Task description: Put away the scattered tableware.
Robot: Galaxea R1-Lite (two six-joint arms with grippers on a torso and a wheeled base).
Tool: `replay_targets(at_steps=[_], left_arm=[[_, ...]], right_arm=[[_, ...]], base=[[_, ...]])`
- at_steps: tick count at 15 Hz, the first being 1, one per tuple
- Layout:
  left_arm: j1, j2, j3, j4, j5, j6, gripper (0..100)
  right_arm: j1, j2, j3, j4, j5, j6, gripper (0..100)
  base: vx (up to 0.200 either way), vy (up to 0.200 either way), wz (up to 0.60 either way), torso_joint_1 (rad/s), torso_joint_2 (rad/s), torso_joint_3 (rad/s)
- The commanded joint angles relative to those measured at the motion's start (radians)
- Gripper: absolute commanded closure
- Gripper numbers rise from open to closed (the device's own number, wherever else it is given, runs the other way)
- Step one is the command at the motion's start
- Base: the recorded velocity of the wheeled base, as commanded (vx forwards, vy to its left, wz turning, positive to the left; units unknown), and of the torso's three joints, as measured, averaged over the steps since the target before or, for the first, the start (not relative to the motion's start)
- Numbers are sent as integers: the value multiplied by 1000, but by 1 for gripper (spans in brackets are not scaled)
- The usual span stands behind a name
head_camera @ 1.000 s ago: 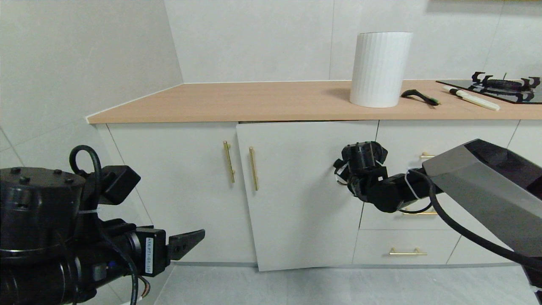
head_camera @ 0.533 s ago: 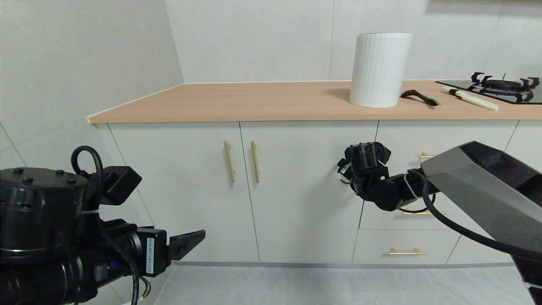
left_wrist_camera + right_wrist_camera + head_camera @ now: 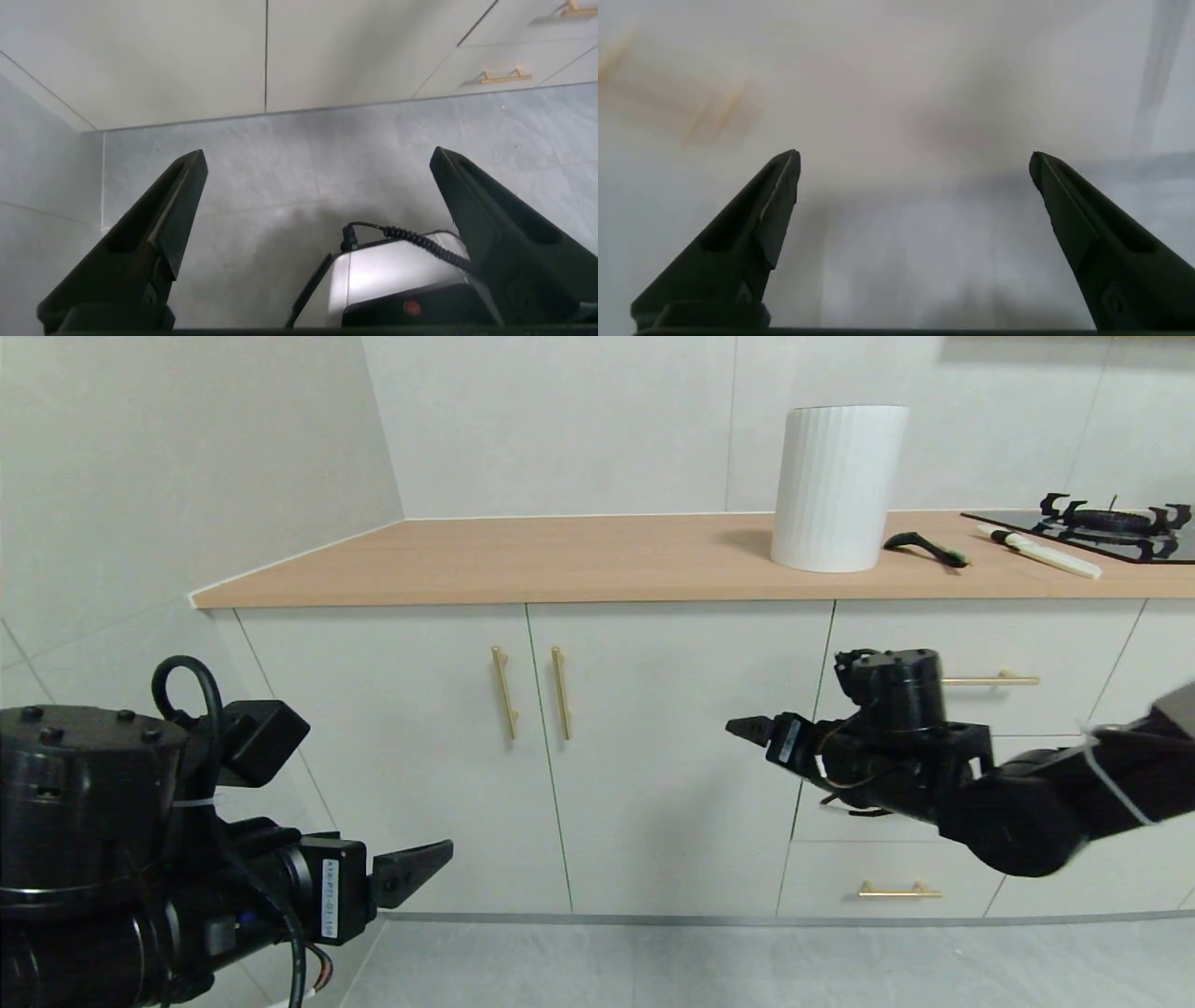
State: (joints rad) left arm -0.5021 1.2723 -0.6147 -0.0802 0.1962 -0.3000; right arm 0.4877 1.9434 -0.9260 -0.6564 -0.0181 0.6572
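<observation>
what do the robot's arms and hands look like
The left arm and right arm are matte black with rounded joints. The left hand and right hand have dark wedge fingers tapering to points, plus a small white label each. A black cable loops over the left arm; a white zip tie rings the right.

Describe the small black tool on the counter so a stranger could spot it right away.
On the wooden countertop stands a tall white ribbed canister. The black tool lies just right of its base, toward the stove. Unlike the long cream utensil farther right, it is short, dark and curved, with a green tip.
</observation>
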Motion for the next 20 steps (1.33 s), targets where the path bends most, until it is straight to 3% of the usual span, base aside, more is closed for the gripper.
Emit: replay_targets(at_steps=[1, 3, 7, 9, 11, 12, 13, 14, 15, 16, 18, 20], left_arm=[[1, -21, 3, -1, 5, 4, 0], [2, -70, 4, -1, 5, 10, 0], [68, -311, 75, 0, 3, 114, 0], [86, -455, 147, 5, 2, 119, 0], [120, -636, 220, 10, 2, 144, 0], [155, -732, 253, 25, 2, 193, 0], [172, -774, 265, 36, 2, 216, 0], [172, -774, 265, 36, 2, 216, 0], [238, -952, 283, 111, 2, 285, 0], [283, -1061, 279, 181, 2, 302, 0], [335, -1174, 283, 241, 0, 305, 0], [369, -1174, 291, 247, 57, 298, 0]], right_arm=[[14, -219, 148, -81, -42, -110, 0], [9, -308, 216, -85, -134, -183, 0], [-92, -807, 473, -54, -158, -354, 0], [-159, -1015, 546, -16, -158, -438, 0], [-221, -1273, 567, 127, -157, -461, 0], [-222, -1416, 561, 270, -155, -464, 0], [-224, -1474, 553, 339, -155, -464, 0], [-224, -1474, 553, 339, -155, -464, 0], [-251, -1658, 523, 586, -155, -488, 0], [-281, -1764, 523, 673, -155, -518, 0], [-316, -1844, 530, 756, -175, -556, 0], [-370, -1842, 532, 750, -235, -547, 0]], base=[[0, 0, 0, 0, 0, 0], [0, 0, 0, 0, 0, 0], [0, 0, 0, 0, 0, 0], [0, 0, 0, 0, 0, 0], [0, 0, 0, 0, 0, 0], [0, 0, 0, 0, 0, 0], [0, 0, 0, 0, 0, 0], [0, 0, 0, 0, 0, 0], [0, 0, 0, 0, 0, 0], [0, 0, 0, 0, 0, 0], [0, 0, 0, 0, 0, 0], [0, 0, 0, 0, 0, 0]])
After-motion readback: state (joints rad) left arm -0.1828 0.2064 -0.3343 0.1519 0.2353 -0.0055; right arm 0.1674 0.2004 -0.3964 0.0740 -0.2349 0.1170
